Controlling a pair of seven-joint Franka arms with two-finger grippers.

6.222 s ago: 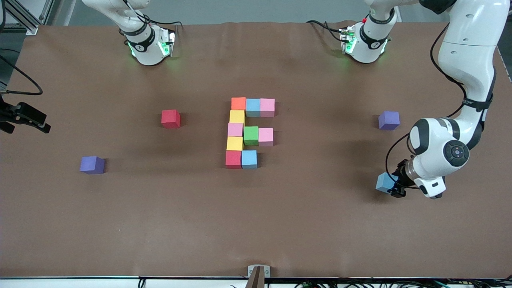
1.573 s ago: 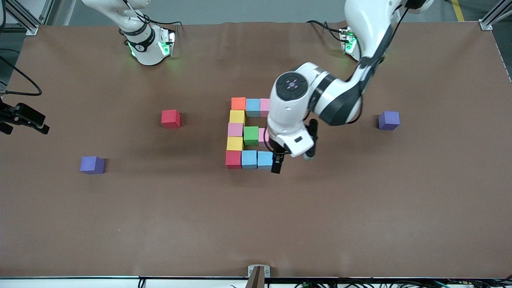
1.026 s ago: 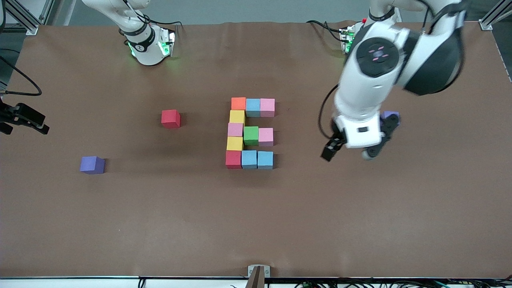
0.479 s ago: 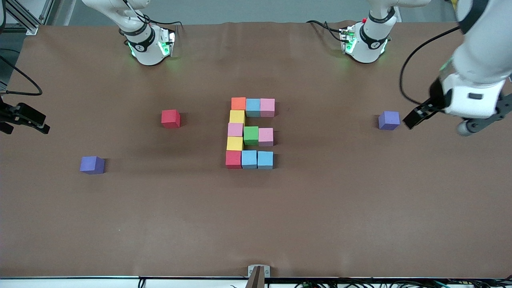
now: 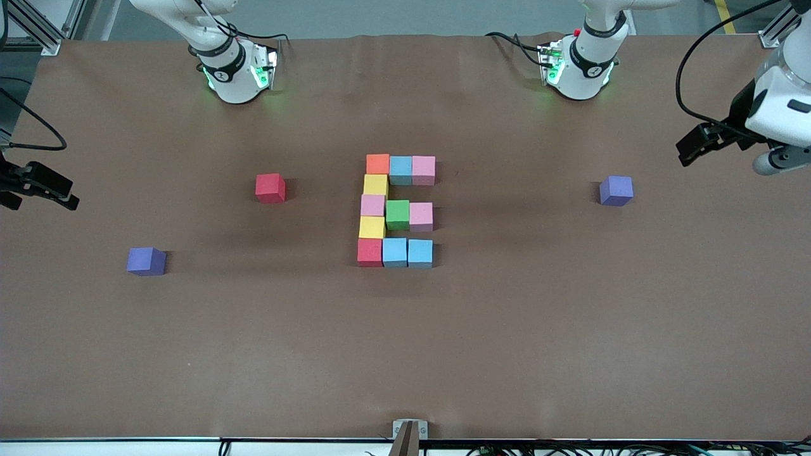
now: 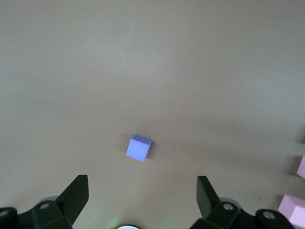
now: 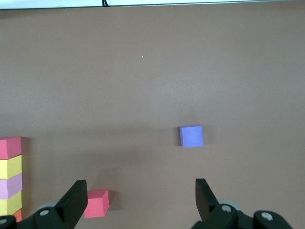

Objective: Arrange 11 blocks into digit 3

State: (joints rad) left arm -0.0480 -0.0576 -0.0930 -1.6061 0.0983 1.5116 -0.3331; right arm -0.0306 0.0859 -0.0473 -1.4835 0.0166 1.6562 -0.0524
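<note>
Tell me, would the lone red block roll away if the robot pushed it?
Probably not: the lone red block is a cube resting flat on the brown table, so it should slide. Its matte look suggests a good grip. It seems small, likely light.

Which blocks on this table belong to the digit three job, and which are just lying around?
Part of the job:
- the digit 3, eleven touching cubes

Just lying about:
- loose red cube
- purple cube, left arm's end
- purple cube, right arm's end

A robotics lab: two arm bases (image 5: 236, 69) bolted to a brown-covered table (image 5: 405, 354).
</note>
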